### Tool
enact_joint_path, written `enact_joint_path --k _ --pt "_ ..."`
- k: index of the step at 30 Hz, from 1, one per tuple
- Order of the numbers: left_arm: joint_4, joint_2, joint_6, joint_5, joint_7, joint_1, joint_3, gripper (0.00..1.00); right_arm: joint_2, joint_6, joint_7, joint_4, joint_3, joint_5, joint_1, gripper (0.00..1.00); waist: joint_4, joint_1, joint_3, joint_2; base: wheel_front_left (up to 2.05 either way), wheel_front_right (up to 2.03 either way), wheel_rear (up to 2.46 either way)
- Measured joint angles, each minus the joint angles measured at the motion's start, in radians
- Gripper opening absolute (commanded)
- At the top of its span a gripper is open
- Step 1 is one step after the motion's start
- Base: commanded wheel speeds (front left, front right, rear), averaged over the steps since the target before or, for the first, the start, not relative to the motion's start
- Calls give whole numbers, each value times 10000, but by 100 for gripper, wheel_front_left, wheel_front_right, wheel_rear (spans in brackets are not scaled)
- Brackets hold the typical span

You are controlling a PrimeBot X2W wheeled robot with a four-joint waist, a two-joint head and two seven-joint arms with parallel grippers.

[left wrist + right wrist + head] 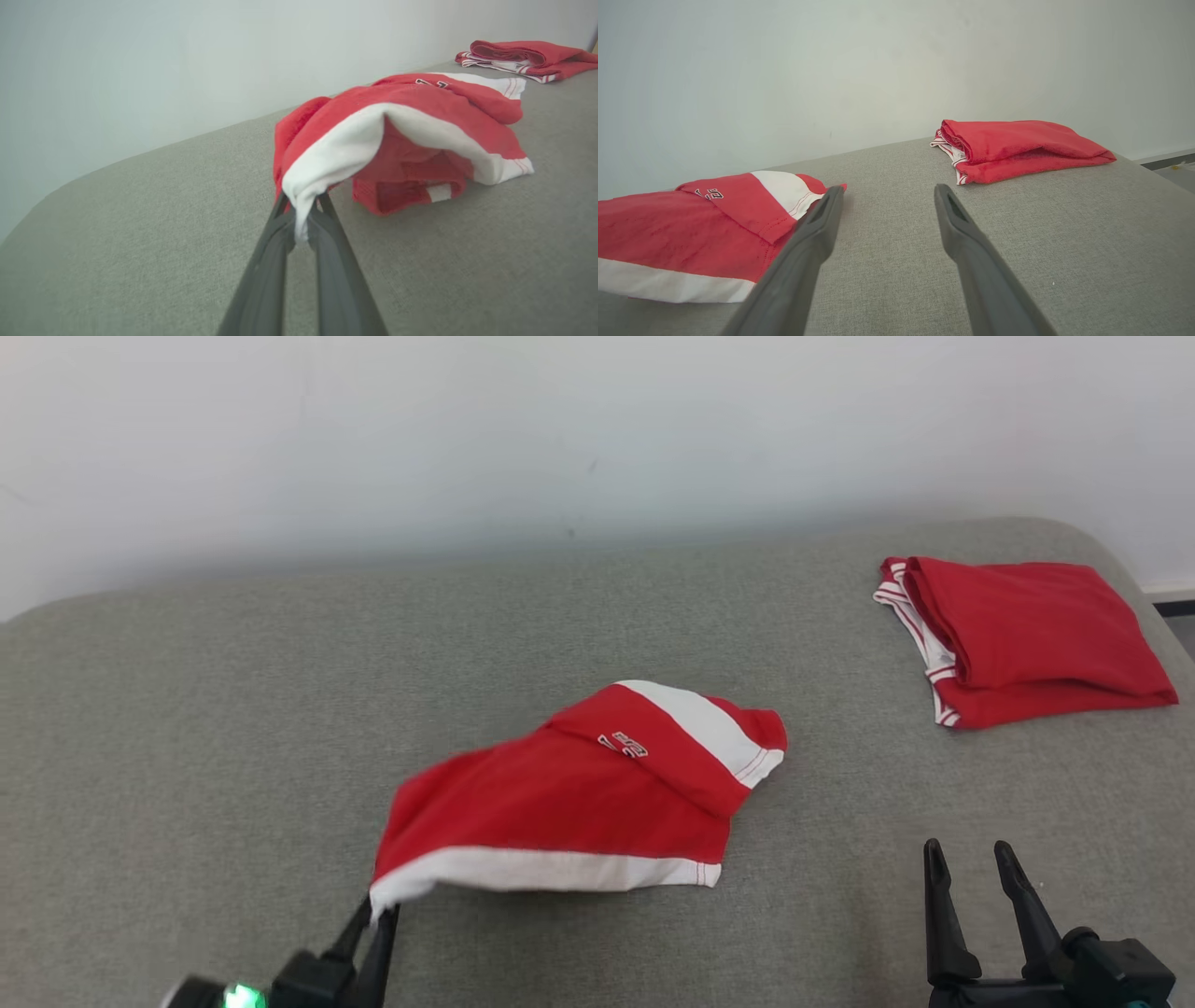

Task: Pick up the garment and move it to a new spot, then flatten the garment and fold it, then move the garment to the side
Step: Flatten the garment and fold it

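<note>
A red garment (569,798) with white bands lies crumpled in the middle of the grey cushion (187,728). My left gripper (373,913) is shut on its near left white corner and holds that corner up off the surface. In the left wrist view the white hem (327,158) drapes over the closed fingers (261,280) and the garment (420,121) sags open behind. My right gripper (971,859) stands open at the lower right, apart from the cloth. The right wrist view shows the garment (691,228) left of the spread fingers (812,233).
A second red garment (1022,639), folded, lies at the far right of the cushion, also seen as a folded pile (1017,147) (523,58). A pale wall (560,429) backs the cushion. The cushion's right edge drops off near the folded pile.
</note>
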Motion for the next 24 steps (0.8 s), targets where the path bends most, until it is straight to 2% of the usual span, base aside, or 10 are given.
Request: enact_joint_path --k 3,5,6,11,14,19,24 --pt "104 -109 2 -337 161 576 19 0 4 0 2 35 31 -2 24 100 125 0 -81 0 0 0 0" --pt "209 -297 -42 -600 165 891 -4 94 -2 0 2 46 21 -4 34 100 182 0 -135 0 0 0 0" --pt "217 -393 -42 -681 119 999 -12 100 -10 0 2 48 15 -4 40 100 208 0 -157 0 0 0 0" --pt "-259 -840 -31 -968 -236 1274 77 100 -59 0 0 29 -134 -8 155 100 393 0 -241 0 0 0 0" --pt "-779 -897 36 -982 -336 1371 211 100 -56 0 0 8 -192 -35 187 100 531 0 -294 0 0 0 0" --pt "-1893 -895 188 -972 -383 1468 945 100 -48 0 0 17 -165 -48 228 100 719 0 -437 0 0 0 0" --pt "-2334 -911 303 -953 -387 1675 1760 100 -54 0 0 12 -109 -50 229 100 687 0 -517 0 0 0 0"
